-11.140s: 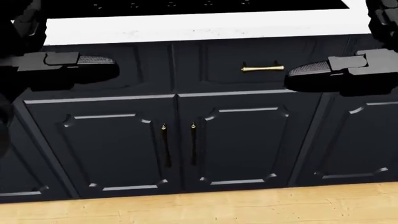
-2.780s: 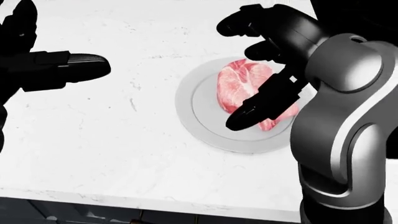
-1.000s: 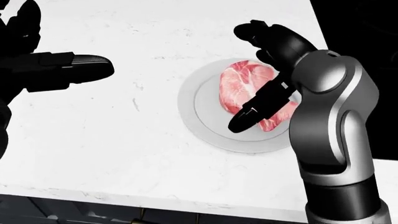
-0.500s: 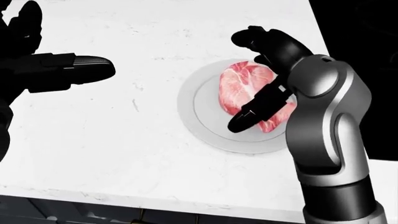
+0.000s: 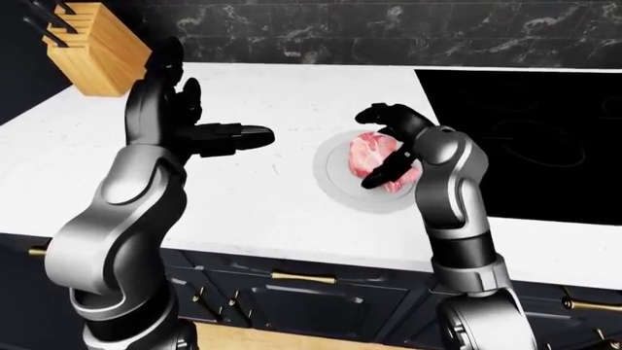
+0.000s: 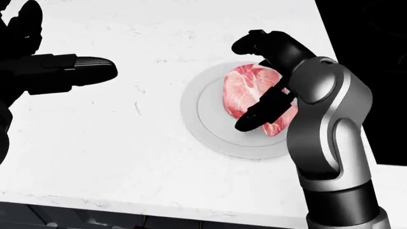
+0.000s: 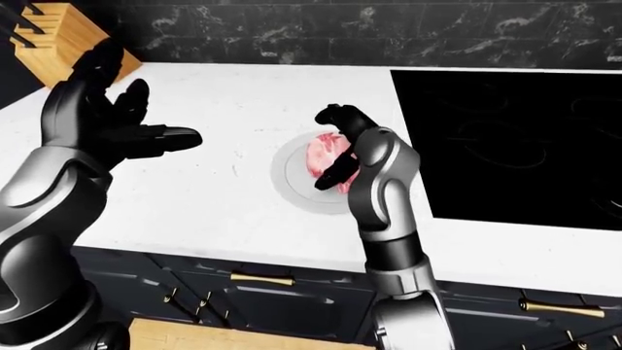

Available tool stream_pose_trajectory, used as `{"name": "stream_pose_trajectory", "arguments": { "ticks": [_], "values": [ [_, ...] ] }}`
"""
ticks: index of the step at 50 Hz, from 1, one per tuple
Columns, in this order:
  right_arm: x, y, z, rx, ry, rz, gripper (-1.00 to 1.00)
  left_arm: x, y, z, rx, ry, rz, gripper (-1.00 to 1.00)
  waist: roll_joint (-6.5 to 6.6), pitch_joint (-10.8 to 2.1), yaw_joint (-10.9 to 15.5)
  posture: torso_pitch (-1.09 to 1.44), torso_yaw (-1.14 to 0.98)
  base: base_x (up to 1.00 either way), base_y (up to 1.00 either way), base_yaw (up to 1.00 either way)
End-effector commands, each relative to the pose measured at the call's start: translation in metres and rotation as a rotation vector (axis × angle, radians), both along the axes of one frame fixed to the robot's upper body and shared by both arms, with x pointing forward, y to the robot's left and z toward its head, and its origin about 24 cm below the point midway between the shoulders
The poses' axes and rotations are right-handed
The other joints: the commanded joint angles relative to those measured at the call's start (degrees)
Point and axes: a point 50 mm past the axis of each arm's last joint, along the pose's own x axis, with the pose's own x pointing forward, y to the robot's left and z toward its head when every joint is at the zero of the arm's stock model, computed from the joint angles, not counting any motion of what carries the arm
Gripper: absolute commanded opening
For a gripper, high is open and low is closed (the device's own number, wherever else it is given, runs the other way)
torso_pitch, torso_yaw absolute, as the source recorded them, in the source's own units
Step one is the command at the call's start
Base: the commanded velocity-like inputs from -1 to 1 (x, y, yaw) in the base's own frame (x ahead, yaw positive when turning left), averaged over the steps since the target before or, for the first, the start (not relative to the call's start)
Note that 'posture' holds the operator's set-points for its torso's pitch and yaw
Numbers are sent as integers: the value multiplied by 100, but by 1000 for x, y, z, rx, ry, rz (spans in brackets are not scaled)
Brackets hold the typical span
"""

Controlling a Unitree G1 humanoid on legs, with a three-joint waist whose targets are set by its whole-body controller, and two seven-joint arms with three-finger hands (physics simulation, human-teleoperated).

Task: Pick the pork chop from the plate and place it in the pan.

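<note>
A raw pink pork chop (image 6: 245, 90) lies on a round grey plate (image 6: 198, 119) on the white counter. My right hand (image 6: 245, 86) hovers over the chop with its fingers open and curved. The upper fingers (image 6: 254, 40) arch past the chop's top edge, and the thumb (image 6: 254, 117) crosses its lower part. The wrist hides the chop's right side. My left hand (image 6: 70, 71) is held open and empty over the counter, well to the left of the plate. No pan shows in any view.
A black cooktop (image 5: 525, 138) is set into the counter just right of the plate. A wooden knife block (image 5: 92, 47) stands at the top left in the left-eye view. Dark cabinet drawers with brass handles (image 5: 303, 278) run below the counter edge.
The right forearm has swung slightly left and the fingers have curled further over the chop's top. The left hand has held still. Much earlier the view showed mostly cabinet fronts.
</note>
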Motion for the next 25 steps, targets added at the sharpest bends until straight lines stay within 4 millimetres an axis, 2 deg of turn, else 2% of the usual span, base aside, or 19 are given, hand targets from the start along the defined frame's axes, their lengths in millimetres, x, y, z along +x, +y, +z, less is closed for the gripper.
{"name": "stream_pose_trajectory", "arguments": {
  "ticks": [1,2,4,17,25],
  "values": [
    [-1,2,18,-17,-81,9,47,-5,0,15,0,-85,3,100,8,-154,-1,0,0,0,0,0],
    [-1,2,18,-18,-83,8,46,-5,0,15,0,-84,3,100,8,-154,-1,0,0,0,0,0],
    [-1,3,19,-20,-86,8,30,-5,0,15,0,-84,2,100,7,-155,-2,0,0,0,0,0],
    [1,4,12,-109,-111,0,31,-5,0,14,1,-84,3,100,5,-147,-3,0,0,0,0,0],
    [4,5,17,-117,-126,-4,28,-4,0,14,2,-83,2,100,4,-145,3,0,0,0,0,0]
  ]
}}
